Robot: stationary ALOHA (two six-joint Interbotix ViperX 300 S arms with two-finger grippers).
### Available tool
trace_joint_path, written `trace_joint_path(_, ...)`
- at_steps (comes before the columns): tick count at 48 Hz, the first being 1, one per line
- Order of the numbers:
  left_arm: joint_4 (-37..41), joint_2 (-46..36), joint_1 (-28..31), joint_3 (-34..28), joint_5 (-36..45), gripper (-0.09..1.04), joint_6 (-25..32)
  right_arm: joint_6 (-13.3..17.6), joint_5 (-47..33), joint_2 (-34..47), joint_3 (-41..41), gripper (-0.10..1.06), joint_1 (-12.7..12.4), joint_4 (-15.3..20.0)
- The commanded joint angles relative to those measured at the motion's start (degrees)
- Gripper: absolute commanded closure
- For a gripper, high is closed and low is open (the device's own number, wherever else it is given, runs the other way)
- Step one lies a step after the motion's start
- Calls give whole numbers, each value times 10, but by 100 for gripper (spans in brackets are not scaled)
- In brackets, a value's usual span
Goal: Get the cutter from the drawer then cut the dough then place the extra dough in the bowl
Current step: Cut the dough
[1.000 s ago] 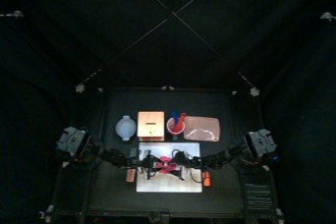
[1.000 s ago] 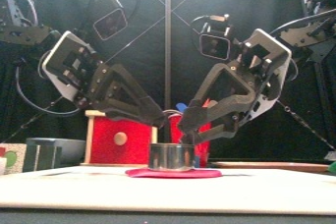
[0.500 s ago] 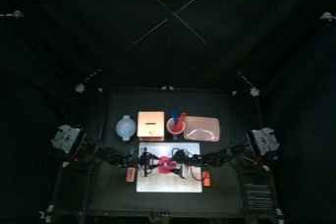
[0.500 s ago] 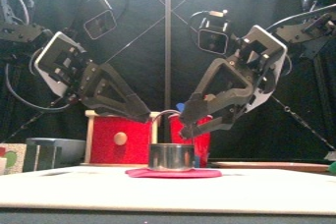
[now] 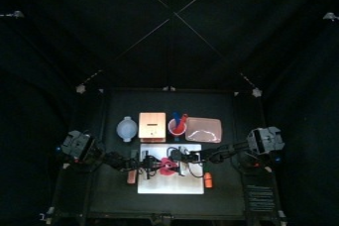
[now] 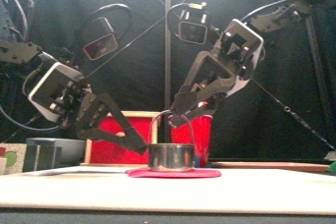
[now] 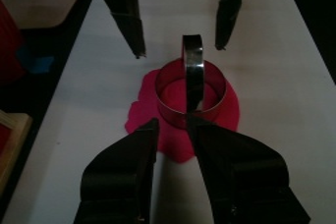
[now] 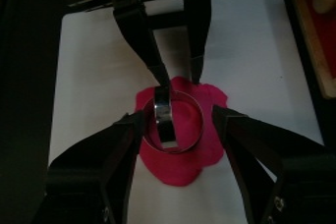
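Shift: since half a second ago, your left gripper [image 7: 180, 128] sits lower and further out to its own side; your right gripper [image 8: 179, 118] stands higher.
Cutter: the metal cutter [image 6: 171, 156] stands on the pink dough [image 6: 199, 173], wire handle upright.
Dough: it lies flat on the white cutting board [image 5: 172, 183], at the table's front middle.
Left fingers: a narrow gap, holding nothing, pointed at the handle.
Right fingers: spread wide, one on either side of the cutter, holding nothing.
Behind the board: blue-grey bowl [image 5: 127, 128], wooden box [image 5: 153, 124], pink tray [image 5: 205, 129].
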Motion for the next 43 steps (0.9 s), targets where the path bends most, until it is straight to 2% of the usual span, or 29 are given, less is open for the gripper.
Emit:
trace_joint_path(1, -2, 8, -5, -11, -11, 24, -8, 1, 65, -25, -43, 6, -11, -13)
trace_joint_path(12, -2, 19, -7, -11, -11, 25, -18, 0, 152, -6, -92, 6, -14, -25)
trace_joint_path(28, -2, 36, -7, -14, -12, 25, -18, -5, 200, 32, -125, 6, -10, -25)
trace_joint_path(43, -3, 40, -7, -15, -11, 25, -18, -1, 219, 34, -140, 7, -10, -38)
